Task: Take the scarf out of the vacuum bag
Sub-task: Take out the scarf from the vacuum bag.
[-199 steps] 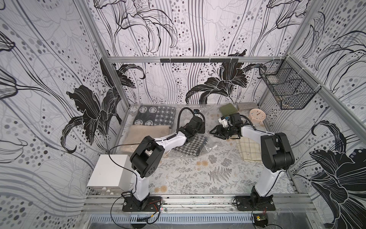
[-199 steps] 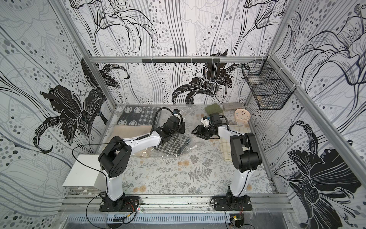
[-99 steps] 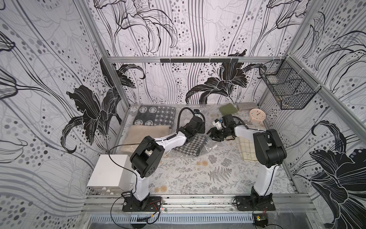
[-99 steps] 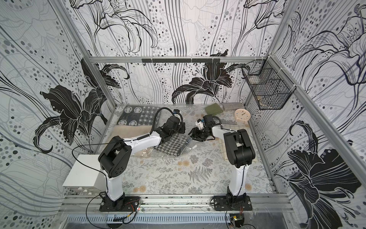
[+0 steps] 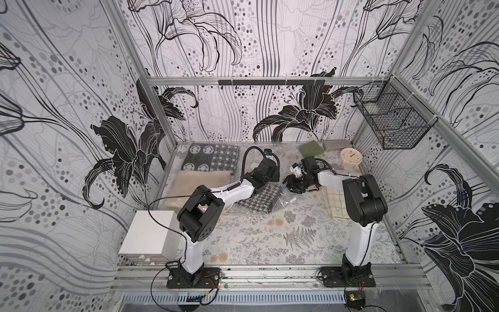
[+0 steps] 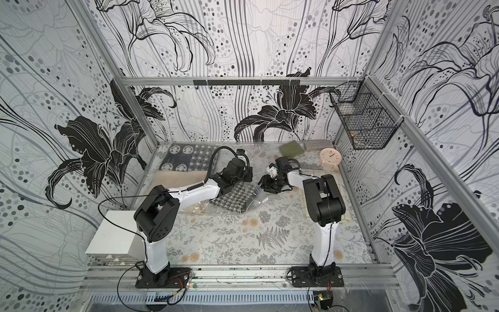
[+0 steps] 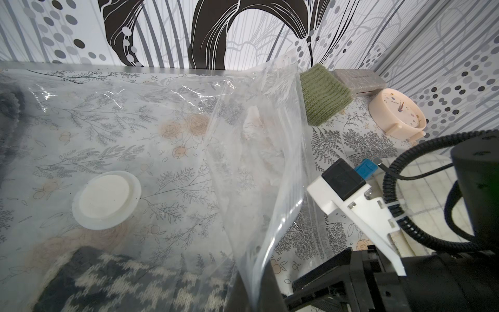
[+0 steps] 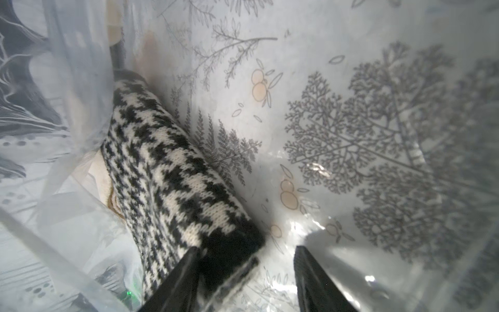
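Note:
The black-and-white houndstooth scarf (image 5: 259, 200) (image 6: 232, 200) lies folded inside the clear vacuum bag (image 5: 286, 195) (image 6: 256, 201) at mid-table. My left gripper (image 5: 271, 177) (image 6: 244, 175) is shut on the bag's upper sheet and holds it raised; in the left wrist view the plastic rises from the left gripper (image 7: 252, 294), with the round white valve (image 7: 106, 200) and the scarf (image 7: 108, 281) beneath it. My right gripper (image 5: 290, 186) (image 6: 266, 186) is in the bag's mouth. In the right wrist view the right gripper (image 8: 245, 272) stands open, and the scarf's (image 8: 167, 173) dark end lies against one of its fingers (image 8: 181, 283).
At the back stand a green knitted cloth (image 5: 310, 148), a grey case (image 5: 336, 145) and a pink clock (image 5: 351, 156). A patterned blanket (image 5: 210, 159) and a beige textile (image 5: 199, 181) lie back left. A checked cloth (image 5: 333, 201) lies under the right arm. A white box (image 5: 149, 235) sits front left.
The right arm has swung left, bringing its open gripper into the bag's mouth and up to the scarf's end. The left gripper has held its place on the bag.

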### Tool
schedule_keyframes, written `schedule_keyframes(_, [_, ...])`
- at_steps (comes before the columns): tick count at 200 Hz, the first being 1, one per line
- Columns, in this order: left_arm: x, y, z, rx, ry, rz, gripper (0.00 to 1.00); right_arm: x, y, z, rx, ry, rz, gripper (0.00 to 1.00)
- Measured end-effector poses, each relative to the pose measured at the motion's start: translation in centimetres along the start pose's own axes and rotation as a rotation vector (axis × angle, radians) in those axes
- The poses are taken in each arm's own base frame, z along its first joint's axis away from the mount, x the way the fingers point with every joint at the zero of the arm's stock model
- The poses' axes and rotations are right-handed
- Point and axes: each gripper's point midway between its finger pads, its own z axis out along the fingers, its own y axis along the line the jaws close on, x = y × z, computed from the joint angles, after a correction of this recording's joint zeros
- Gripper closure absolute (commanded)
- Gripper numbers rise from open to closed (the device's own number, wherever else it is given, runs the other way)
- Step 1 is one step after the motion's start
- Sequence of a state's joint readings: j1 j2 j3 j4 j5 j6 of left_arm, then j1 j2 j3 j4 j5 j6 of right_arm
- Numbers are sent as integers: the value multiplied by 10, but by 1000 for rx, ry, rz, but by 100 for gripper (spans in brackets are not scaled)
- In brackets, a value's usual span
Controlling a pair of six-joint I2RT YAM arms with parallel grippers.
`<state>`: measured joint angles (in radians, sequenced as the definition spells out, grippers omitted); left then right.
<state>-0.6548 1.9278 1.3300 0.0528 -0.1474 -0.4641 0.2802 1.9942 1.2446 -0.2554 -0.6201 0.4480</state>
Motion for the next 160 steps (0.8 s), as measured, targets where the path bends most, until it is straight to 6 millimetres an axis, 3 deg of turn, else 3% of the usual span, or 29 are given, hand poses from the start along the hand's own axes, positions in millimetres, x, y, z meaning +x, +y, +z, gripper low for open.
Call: schedule_keyframes(160, [-2, -2, 0, 6, -3, -1, 100, -2, 10, 11, -54, 25, -17, 41])
